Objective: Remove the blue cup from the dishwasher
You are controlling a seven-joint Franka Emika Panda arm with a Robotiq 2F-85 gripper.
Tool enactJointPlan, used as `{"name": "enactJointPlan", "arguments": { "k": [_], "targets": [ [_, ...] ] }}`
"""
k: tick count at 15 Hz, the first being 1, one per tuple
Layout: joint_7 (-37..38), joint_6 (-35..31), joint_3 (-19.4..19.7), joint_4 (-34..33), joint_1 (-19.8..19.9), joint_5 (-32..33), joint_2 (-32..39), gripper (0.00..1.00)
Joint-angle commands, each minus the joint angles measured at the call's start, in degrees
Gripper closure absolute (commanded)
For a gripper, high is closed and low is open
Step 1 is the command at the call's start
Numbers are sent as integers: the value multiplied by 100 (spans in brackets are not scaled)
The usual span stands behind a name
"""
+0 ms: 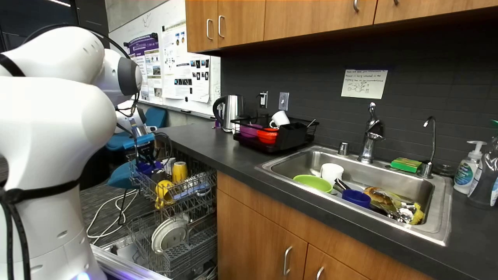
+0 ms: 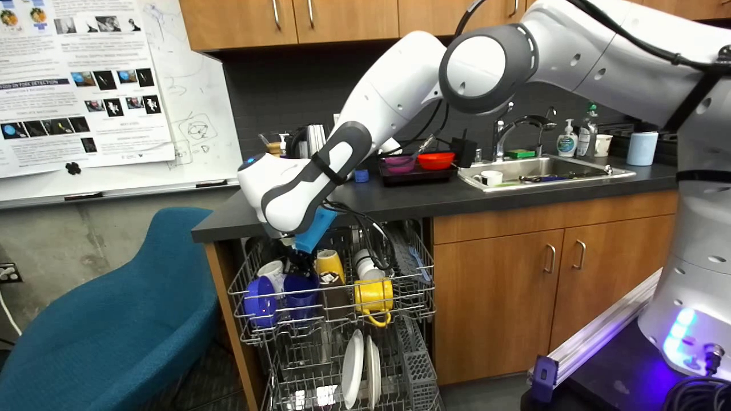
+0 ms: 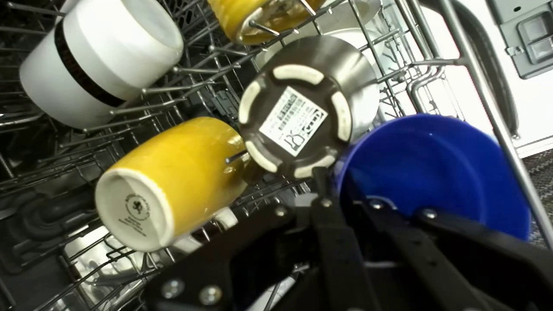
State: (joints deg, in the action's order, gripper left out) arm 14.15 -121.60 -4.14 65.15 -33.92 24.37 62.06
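Note:
The blue cup [image 3: 436, 168] stands mouth up in the upper rack of the dishwasher [image 2: 420, 305], beside a brown-bottomed cup [image 3: 298, 125]. It also shows behind the rack wires in an exterior view [image 2: 300, 299]. My gripper [image 3: 335, 177] straddles the cup's near rim, one finger inside and one outside. The fingers are close together with the rim between them, so it looks shut on the cup wall. The gripper points down into the rack in both exterior views [image 2: 300, 264] [image 1: 147, 155]. The gripper hides part of the cup's rim.
A yellow cup [image 3: 173, 181], a yellow mug [image 2: 374, 295], a white banded cup [image 3: 103, 60] and a blue bowl [image 2: 261, 302] share the upper rack. The rack's rail [image 3: 497, 112] runs beside the cup. The counter edge [image 2: 228, 228] overhangs behind. A chair [image 2: 137, 308] stands alongside.

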Motion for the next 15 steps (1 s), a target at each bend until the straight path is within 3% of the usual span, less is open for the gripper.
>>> {"name": "enactJointPlan", "arguments": {
  "k": [1,8,15],
  "targets": [
    [-28,8,-180,475,183,-243,-345,98],
    [-54,95,-542,705,473,-708,-709,98],
    [152,-239,-685,680,506,-752,-947,98]
  ]
}}
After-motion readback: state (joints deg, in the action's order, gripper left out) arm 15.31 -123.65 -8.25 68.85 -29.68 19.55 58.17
